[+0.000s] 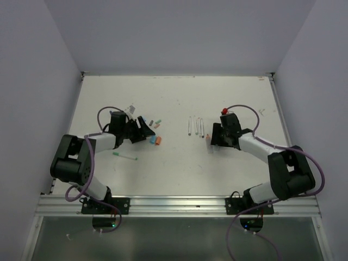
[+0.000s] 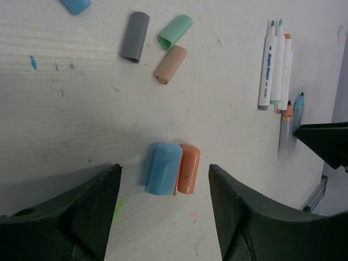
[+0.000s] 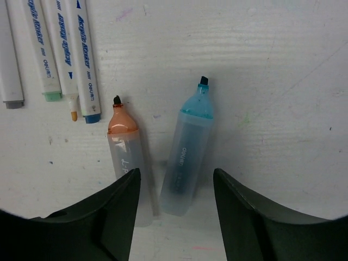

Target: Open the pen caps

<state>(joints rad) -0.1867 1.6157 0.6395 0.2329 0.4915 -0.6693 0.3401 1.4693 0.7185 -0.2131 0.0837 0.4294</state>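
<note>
A fat light blue cap (image 2: 164,168) and a fat orange cap (image 2: 188,168) lie side by side, touching, on the white table (image 2: 81,119). My left gripper (image 2: 165,187) is open and empty, with its jaws either side of them and not touching. In the top view they lie by the left gripper (image 1: 142,130). Small grey (image 2: 135,37), green (image 2: 175,31) and tan (image 2: 171,64) caps lie farther off. My right gripper (image 3: 175,179) is open over an uncapped blue highlighter (image 3: 187,157). An uncapped orange highlighter (image 3: 126,152) lies beside it.
Several thin white markers (image 3: 62,49) lie in a row left of the highlighters, also seen in the top view (image 1: 196,126). A lone green-tipped pen (image 1: 125,156) lies near the left arm. Grey walls enclose the table on three sides.
</note>
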